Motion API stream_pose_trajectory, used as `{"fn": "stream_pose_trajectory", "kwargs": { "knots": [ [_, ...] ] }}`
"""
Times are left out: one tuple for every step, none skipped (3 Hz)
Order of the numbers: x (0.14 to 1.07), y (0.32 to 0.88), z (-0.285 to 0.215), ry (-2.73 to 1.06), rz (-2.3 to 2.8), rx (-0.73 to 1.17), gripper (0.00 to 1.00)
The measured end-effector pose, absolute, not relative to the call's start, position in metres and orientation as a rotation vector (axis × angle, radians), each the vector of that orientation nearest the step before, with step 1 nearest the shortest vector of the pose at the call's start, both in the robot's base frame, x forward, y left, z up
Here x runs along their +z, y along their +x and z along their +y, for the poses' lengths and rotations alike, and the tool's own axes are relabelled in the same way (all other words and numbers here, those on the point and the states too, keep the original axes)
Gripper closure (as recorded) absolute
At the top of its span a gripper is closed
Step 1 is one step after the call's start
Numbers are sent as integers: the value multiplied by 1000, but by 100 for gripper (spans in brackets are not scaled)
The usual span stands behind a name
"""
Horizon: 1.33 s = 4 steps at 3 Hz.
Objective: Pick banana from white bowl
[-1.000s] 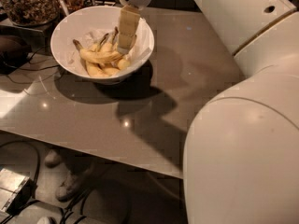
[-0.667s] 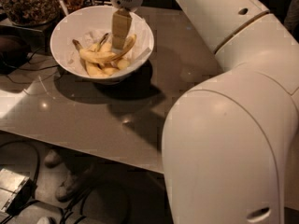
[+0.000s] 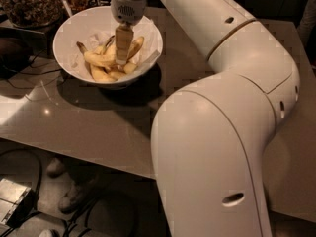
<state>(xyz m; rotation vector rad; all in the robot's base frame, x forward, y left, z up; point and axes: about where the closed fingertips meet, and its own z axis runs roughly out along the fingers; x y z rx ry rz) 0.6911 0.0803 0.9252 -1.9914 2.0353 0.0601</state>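
The white bowl (image 3: 69, 38) stands on the dark table at the upper left. Several yellow bananas lie in it. The longest curved banana (image 3: 97, 59) lies across the middle, with its dark stem pointing to the upper left. Shorter bananas lie beside and under it. My gripper (image 3: 122, 51) reaches straight down from above into the bowl. Its tip is down among the bananas, at the right end of the long banana. The contact point is hidden behind the gripper.
A clear jar of brown granola (image 3: 29, 4) stands behind the bowl at the top left. A dark object with cables (image 3: 12, 53) lies left of the bowl. My large white arm (image 3: 222, 122) covers the right half of the table (image 3: 98, 127). The table's front edge runs diagonally, with floor and shoes below.
The gripper has moved left and down, deeper into the bowl among the bananas. The arm's elbow has swung left across the view. The bowl has not moved.
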Motion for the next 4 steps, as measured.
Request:
{"fn": "stream_pose_trajectory", "kwargs": {
  "knots": [
    [900, 696, 84, -2039, 2061, 54, 27],
    [878, 699, 86, -2074, 2083, 64, 26],
    [877, 699, 86, -2076, 2085, 64, 41],
    [877, 699, 87, -2075, 2085, 64, 67]
  ]
}}
